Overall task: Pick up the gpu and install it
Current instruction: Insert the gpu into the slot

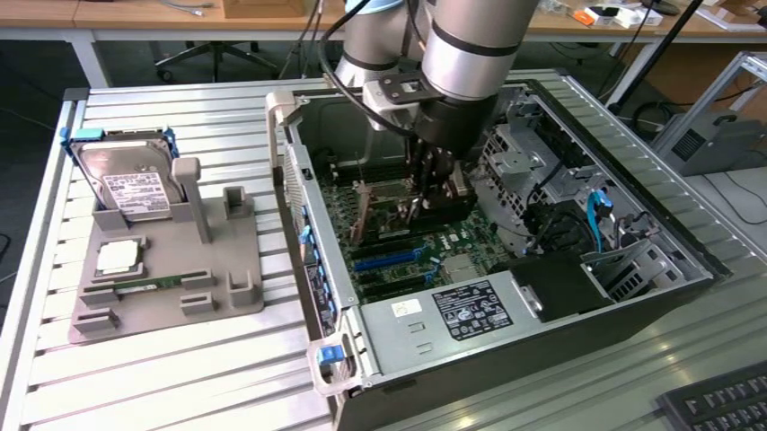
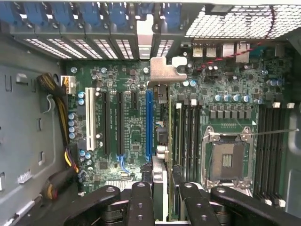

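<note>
My gripper (image 1: 434,184) hangs inside the open computer case (image 1: 671,269), shut on the gpu (image 1: 386,205). It holds the card upright and edge-on over the motherboard (image 1: 414,251). In the wrist view the gpu (image 2: 162,174) is a thin strip running from between the black fingers (image 2: 141,202) up to its silver end bracket (image 2: 165,69), which is near the rear slot openings. The card hangs close beside the long blue slot (image 2: 148,122). I cannot tell whether its edge touches the board.
A grey holder (image 1: 222,269) at the exterior view's left carries a hard drive (image 1: 132,189), a processor chip (image 1: 117,258) and a memory stick (image 1: 150,283). Inside the case are the processor socket (image 2: 228,157), cables (image 2: 59,108) and a drive cage (image 1: 527,157). A keyboard (image 1: 719,404) lies nearby.
</note>
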Controlling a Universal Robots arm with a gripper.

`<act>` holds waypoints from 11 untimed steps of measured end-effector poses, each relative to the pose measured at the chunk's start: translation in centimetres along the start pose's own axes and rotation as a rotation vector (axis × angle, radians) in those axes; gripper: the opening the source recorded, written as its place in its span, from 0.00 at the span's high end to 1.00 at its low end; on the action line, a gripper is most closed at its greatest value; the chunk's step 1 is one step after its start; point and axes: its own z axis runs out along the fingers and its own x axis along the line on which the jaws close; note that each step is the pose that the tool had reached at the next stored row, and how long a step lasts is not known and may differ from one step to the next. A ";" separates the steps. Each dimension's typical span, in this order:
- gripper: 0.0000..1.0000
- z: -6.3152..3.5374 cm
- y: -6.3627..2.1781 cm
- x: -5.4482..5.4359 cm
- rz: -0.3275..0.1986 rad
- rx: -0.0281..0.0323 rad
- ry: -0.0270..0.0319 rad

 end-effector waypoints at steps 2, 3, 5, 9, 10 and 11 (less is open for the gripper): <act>0.73 0.23 0.26 0.2 0.000 0.0001 0.0014; 0.73 0.38 0.41 0.2 0.000 0.0001 0.0024; 0.73 0.66 0.68 0.3 0.000 0.0000 0.0045; 0.73 1.17 1.49 0.3 0.000 0.0000 0.0089; 0.73 1.28 1.64 0.3 0.000 0.0000 0.0105; 0.73 1.40 1.79 0.3 0.000 -0.0001 0.0132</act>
